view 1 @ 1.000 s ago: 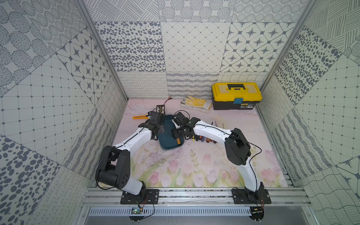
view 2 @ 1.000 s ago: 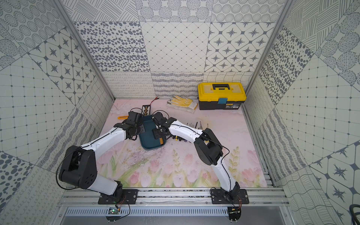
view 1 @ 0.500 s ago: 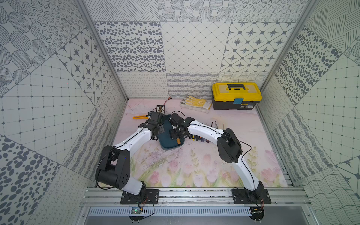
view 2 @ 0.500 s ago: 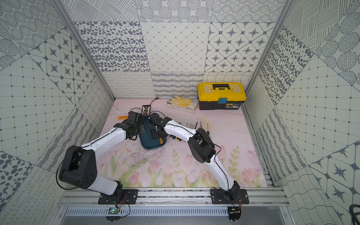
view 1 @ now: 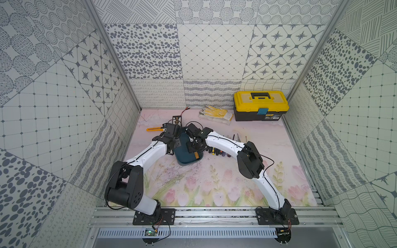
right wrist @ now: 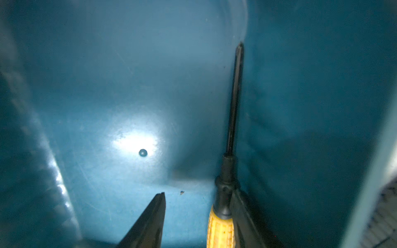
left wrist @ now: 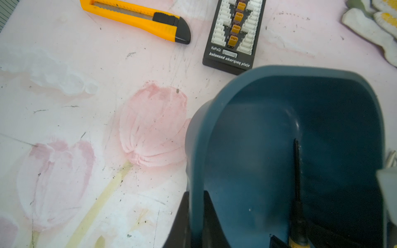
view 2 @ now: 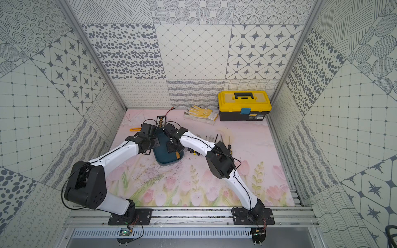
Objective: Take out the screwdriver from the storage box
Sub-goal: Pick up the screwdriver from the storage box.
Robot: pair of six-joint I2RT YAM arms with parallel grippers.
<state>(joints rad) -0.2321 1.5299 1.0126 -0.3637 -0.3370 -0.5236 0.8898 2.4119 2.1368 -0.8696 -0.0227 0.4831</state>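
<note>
Scene: floral mat point(view 1: 214, 182) inside a booth of patterned tile walls. Both my arms reach in to one spot, left of the mat's middle.

Storage box point(view 1: 185, 160): shallow teal-blue tub with rounded corners and no lid. It sits between my two grippers. I cannot tell whether it lies flat on the mat or is tipped.

Screwdriver point(right wrist: 233, 103): yellow handle, black collar, black shaft. It lies inside the storage box on the floor, along the wall on my right arm's side. The tip points to the far end and the handle to the near end. In both top views I see only a strip of yellow handle beside my right gripper.

Left gripper point(left wrist: 196, 216): clamped on the box's side wall, one finger outside and one inside.

Right gripper point(right wrist: 199, 196): down inside the box with its jaws parted. One finger point(right wrist: 242, 214) lies against the screwdriver's handle. The other finger point(right wrist: 150, 221) stands clear of it, with bare blue floor between. Nothing is gripped.

Beside the box: a row of loose screwdrivers point(view 1: 223, 151) on the mat, partly under my right arm.

Past the far end: a black charging board point(left wrist: 233, 36) close to the box, with a yellow utility knife point(left wrist: 137, 19) near it.

Back of the mat: a pair of work gloves point(view 1: 216, 112). Beside them, in the far right corner, is a black toolbox point(view 1: 261, 105) with its yellow lid shut.
</note>
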